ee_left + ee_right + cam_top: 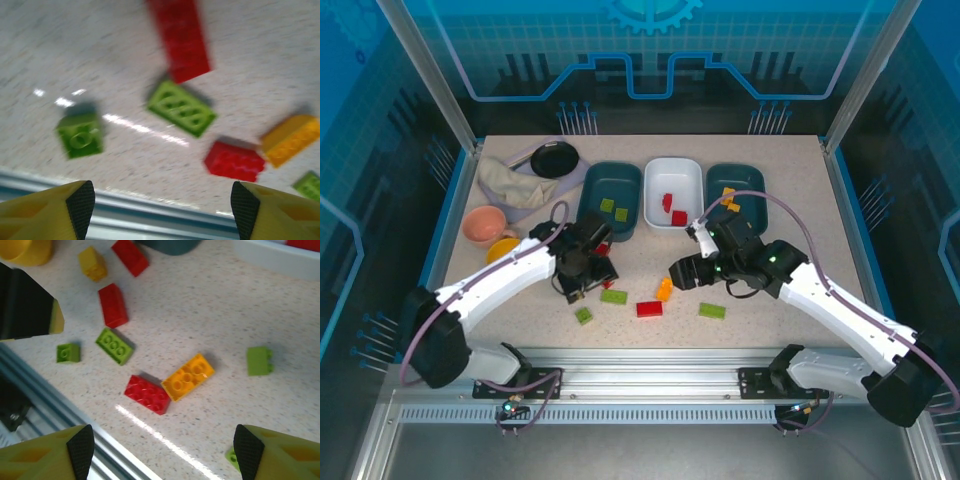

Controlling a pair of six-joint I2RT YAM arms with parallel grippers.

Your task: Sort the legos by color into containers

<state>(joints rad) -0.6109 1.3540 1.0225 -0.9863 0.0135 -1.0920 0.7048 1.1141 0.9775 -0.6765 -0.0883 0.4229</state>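
Left gripper [162, 207] gaped wide, empty, rectangular lime green plastic brick [181, 108] at 12 o'clock, right gripper [162, 452] likewise wide, empty.

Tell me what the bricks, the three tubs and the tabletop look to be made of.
Orange-yellow brick and red brick: hard moulded plastic, glossy, crisp studs. White tub, left teal tub and right teal tub: likely plastic, smooth, rounded corners. Tabletop: speckled, semi-gloss, light streaks reflected; perhaps laminate or stone-look composite.

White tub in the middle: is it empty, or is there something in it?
Not empty. The white tub holds two red bricks, lying on its floor in the top view.
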